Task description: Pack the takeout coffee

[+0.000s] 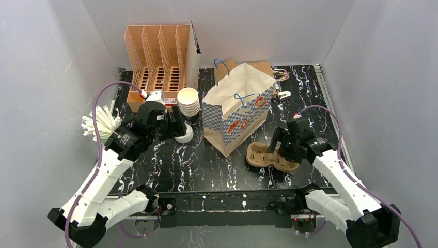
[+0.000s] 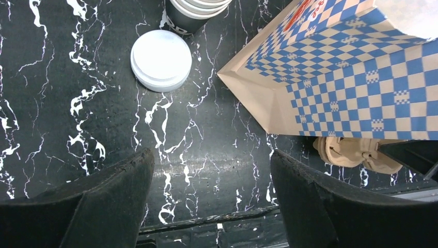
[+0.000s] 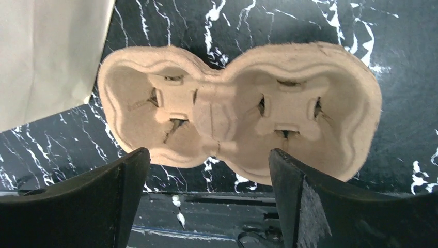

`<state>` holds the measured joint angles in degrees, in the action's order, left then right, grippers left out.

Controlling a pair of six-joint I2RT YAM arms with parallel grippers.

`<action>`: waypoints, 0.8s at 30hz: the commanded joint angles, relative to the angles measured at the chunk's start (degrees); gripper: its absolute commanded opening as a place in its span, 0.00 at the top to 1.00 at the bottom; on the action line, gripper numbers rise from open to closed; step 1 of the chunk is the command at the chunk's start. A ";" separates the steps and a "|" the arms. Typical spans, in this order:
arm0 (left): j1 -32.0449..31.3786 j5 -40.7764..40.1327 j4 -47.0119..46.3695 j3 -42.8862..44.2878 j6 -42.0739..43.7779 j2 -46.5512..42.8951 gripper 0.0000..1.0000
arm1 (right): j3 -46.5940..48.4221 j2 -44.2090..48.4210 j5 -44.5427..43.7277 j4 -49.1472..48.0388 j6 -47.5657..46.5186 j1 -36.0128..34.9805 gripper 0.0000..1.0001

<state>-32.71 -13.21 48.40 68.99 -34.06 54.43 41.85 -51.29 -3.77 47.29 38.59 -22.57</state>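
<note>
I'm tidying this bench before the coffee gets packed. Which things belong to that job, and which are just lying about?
For the job: stack of cups, white lids, pulp tray, checked paper bag (probably what gets packed).
Lying about: orange file rack, white straws, loose wires at the back.

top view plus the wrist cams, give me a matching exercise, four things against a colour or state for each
Things:
1 tray
2 bag
3 lids
4 file rack

Colour or state:
a orange, at the back left
b brown, both holes empty
c white and round
d blue checks, blue handles

Pairs: 1-b, 2-d, 3-c, 4-a
</note>
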 commanded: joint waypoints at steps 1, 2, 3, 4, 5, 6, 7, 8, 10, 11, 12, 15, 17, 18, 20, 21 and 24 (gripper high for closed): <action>0.10 -2.06 -0.36 -1.89 -0.07 -2.56 0.19 | -0.02 -2.13 1.91 -6.41 1.55 -0.02 0.05; 0.10 -2.22 -0.67 -2.44 -0.31 -2.97 0.19 | -0.09 -3.10 1.13 -6.46 1.92 -0.02 0.04; 0.10 -2.45 -1.06 -2.94 -0.61 -3.28 0.19 | -0.16 -4.04 0.32 -6.62 2.28 -0.12 0.04; 0.10 -2.56 -1.44 -3.39 -0.91 -3.68 0.19 | -0.46 -4.76 -0.67 -6.91 2.98 -0.23 0.06; 0.10 -2.65 -1.85 -3.79 -1.15 -4.10 0.19 | -0.98 -5.12 -1.61 -7.86 3.46 -0.35 0.09; 0.10 -2.80 -2.27 -4.19 -1.41 -4.53 0.19 | -1.76 -5.48 -2.27 -8.85 4.03 -0.41 0.11; 0.10 -2.93 -2.65 -4.68 -1.67 -4.90 0.19 | -2.55 -5.71 -3.08 -9.88 4.61 -0.56 0.14; 0.10 -3.08 -2.89 -5.00 -1.93 -5.29 0.19 | -3.34 -5.93 -3.74 -10.92 5.16 -0.62 0.16; 0.10 -3.49 -3.09 -5.75 -2.26 -5.86 0.19 | -4.37 -6.85 -4.50 -12.46 5.71 -0.72 0.20; 0.10 -3.65 -3.18 -5.98 -2.35 -6.11 0.19 | -4.73 -7.44 -4.65 -13.27 5.78 -0.73 0.21; 0.10 -3.78 -3.21 -6.24 -2.46 -6.29 0.19 | -4.95 -8.12 -4.73 -13.95 5.70 -0.77 0.23; 0.10 -3.93 -3.54 -7.18 -2.79 -6.70 0.20 | -4.74 -10.09 -5.65 -14.57 5.23 -0.75 0.26; 0.10 -3.99 -3.87 -7.92 -2.97 -6.78 0.20 | -4.23 -11.12 -7.46 -14.05 5.05 -0.73 0.26; 0.10 -4.13 -4.04 -8.19 -3.08 -6.76 0.20 | -3.73 -11.55 -8.91 -13.61 5.09 -0.77 0.27; 0.10 -4.50 -4.34 -8.53 -3.20 -6.71 0.20 | -3.03 -11.93 -12.92 -12.87 5.61 -0.76 0.27; 0.10 -4.87 -4.43 -8.64 -3.31 -6.71 0.20 | -2.46 -12.14 -15.71 -12.45 6.07 -0.80 0.29; 0.10 -6.22 -4.96 -8.77 -3.38 -6.68 0.20 | -1.21 -12.75 -22.69 -12.71 6.83 -0.56 0.36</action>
<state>-32.71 -16.36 44.42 60.71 -36.97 48.42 37.17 -63.44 -14.50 34.98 43.77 -23.18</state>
